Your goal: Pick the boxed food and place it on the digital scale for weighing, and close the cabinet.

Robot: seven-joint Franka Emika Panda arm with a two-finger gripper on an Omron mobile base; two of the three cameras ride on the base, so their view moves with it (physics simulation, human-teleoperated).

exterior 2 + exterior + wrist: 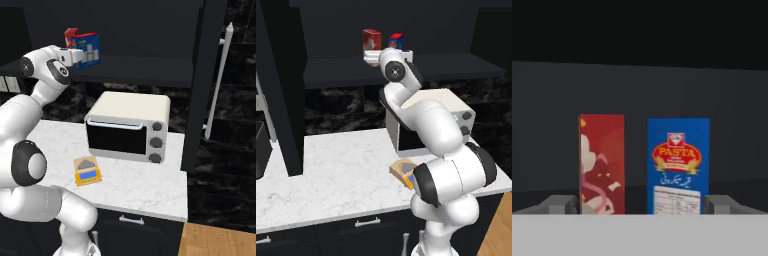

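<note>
The boxed food (678, 165) stands upright on the shelf of the open cabinet (421, 67), its blue narrow side with a "PASTA" label facing my hand. From the bases it appears as a blue carton with a red top (396, 40) (88, 49). My gripper (640, 204) (372, 56) (80, 56) is open, raised to shelf height just short of the carton, with nothing held. The small orange-tan digital scale (402, 170) (87, 170) lies on the white counter below, in front of the toaster oven. The cabinet doors stand open.
A red-and-white mottled carton (602, 165) (371, 39) stands close to the left of the boxed food. A cream toaster oven (127, 125) (448, 102) sits under the shelf. The open right door (199, 85) carries a long silver handle (219, 75). The left door (283, 95) reaches down to the counter.
</note>
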